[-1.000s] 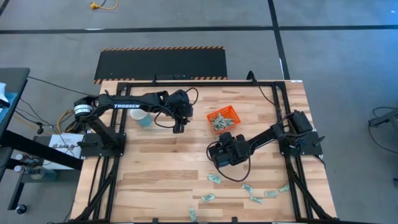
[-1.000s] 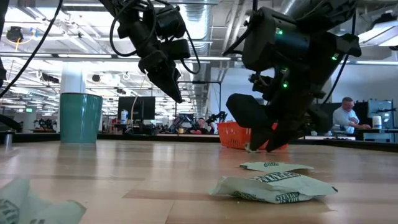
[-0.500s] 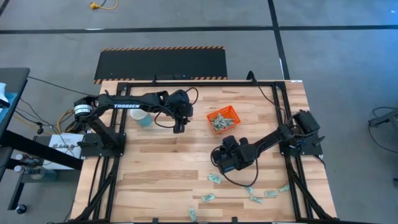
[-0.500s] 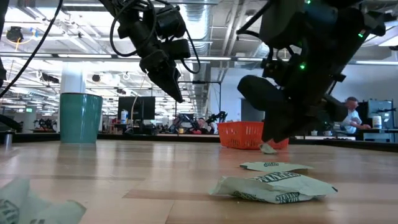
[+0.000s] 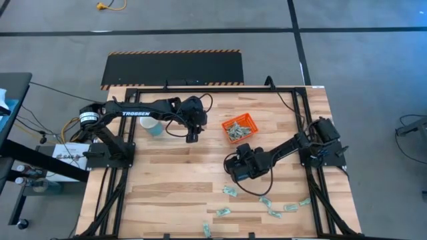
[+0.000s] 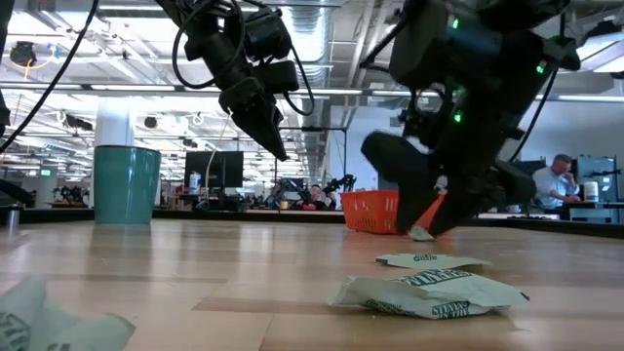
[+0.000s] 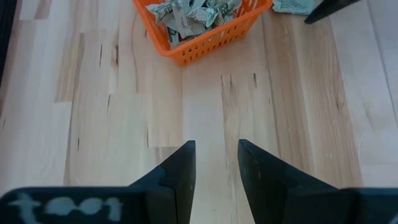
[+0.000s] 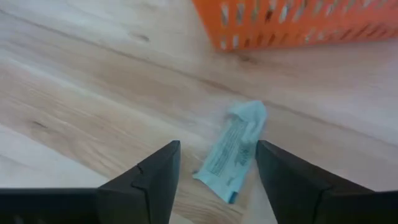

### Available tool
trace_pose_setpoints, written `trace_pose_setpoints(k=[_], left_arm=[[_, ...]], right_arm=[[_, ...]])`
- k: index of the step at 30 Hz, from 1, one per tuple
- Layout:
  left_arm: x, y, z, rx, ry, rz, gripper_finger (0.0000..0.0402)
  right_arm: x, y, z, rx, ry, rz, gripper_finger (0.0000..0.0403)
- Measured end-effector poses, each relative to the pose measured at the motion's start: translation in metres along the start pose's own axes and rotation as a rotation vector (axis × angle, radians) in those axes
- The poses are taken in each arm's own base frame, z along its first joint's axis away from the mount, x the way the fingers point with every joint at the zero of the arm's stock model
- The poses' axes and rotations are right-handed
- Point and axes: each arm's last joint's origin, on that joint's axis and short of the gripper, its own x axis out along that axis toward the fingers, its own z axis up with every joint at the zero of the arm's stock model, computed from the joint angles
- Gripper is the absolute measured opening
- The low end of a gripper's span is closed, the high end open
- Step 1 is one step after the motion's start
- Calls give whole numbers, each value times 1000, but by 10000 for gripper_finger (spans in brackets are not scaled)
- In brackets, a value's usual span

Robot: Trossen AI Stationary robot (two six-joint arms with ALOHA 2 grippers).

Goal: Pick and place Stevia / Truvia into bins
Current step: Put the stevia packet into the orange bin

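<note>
Orange tray (image 5: 239, 128) sits near the desk's (image 5: 173, 180) far edge, well filled with crumpled Stevia packets (image 7: 193, 12). Right pincer (image 8: 214, 163) is low over the wood, just beside the tray, fingers spread with nothing gripped; one pale green packet (image 8: 233, 151) lies flat on the desk between them. Loose packets (image 5: 229, 191) are scattered along the near edge. Left pincer (image 7: 216, 163) hangs above bare wood between the cup (image 5: 152, 127) and the tray, fingers slightly parted, empty.
</note>
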Motion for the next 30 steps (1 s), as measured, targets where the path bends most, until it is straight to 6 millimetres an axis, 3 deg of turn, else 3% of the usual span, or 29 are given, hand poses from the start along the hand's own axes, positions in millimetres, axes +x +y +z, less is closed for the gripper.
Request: trace_pose_setpoints(k=[8,24,30], left_arm=[[0,0,0,-6,1,-1,109],[0,0,0,-14,0,-1,109],[0,0,0,-14,-1,-1,109]], right_arm=[[7,0,-9,-31,-26,-30,196],[5,1,-13,-73,-45,-29,15],[-9,16,-5,-167,-12,-34,13]])
